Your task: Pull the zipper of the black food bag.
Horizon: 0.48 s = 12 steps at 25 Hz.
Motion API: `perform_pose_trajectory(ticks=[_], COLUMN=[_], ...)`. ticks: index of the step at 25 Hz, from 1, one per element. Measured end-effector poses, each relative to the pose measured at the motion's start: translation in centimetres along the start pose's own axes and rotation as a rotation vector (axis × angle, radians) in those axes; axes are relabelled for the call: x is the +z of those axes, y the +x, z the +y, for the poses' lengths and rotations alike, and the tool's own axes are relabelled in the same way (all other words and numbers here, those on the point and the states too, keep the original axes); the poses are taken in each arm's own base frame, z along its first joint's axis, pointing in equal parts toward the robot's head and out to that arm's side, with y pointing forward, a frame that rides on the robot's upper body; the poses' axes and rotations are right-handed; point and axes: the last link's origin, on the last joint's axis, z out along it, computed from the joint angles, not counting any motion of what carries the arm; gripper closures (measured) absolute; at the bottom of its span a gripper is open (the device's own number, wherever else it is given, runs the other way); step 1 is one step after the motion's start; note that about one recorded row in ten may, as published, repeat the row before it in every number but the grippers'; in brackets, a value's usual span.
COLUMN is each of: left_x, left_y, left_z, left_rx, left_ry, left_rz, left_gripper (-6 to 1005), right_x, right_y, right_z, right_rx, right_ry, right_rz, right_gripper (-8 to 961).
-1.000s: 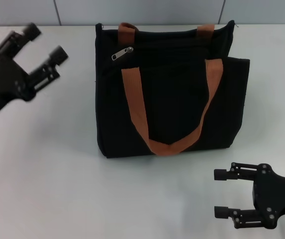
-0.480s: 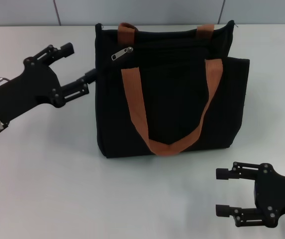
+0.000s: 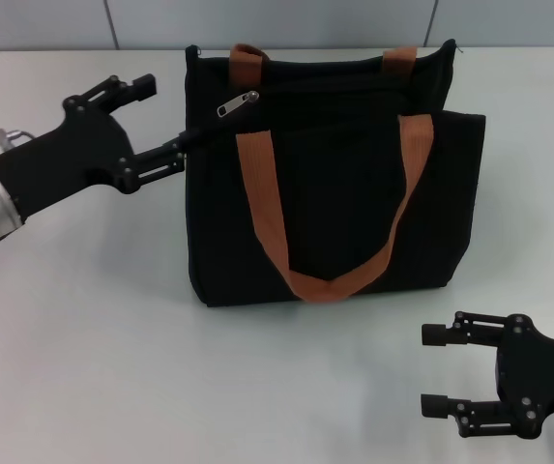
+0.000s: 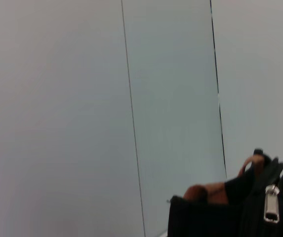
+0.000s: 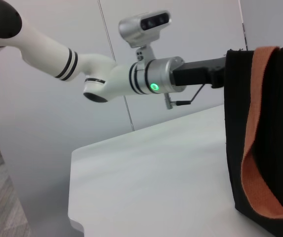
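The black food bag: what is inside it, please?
Nothing inside can be seen. The black food bag stands upright on the table, its fabric covering the contents. The zipper pull lies near its left top corner, beside the open left gripper.

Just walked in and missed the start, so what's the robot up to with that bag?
The left end effector is open and reaching at the upper left corner of the black food bag, which stands upright on the white table. One finger tip is at the bag's edge, close to the small silver zipper, but the pull is not gripped yet. The right end effector sits open and idle on the table, in front of the bag's right side.
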Motion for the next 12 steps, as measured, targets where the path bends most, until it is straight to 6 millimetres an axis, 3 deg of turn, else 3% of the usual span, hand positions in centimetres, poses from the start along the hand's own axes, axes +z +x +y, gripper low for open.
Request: perform_pose_trajectory(ticks=[12], left_x=[1.9], left_y=[-0.6], left_z=[-0.3], left_rx=[0.041], left_ry=[-0.034], left_rz=[-0.105], left_gripper=[168], right_x=[0.4], right_y=[-0.2], right_z=[-0.3], right_rx=[-0.007], right_ry=[0.008], right_rz=[-0.003], right_gripper=[163])
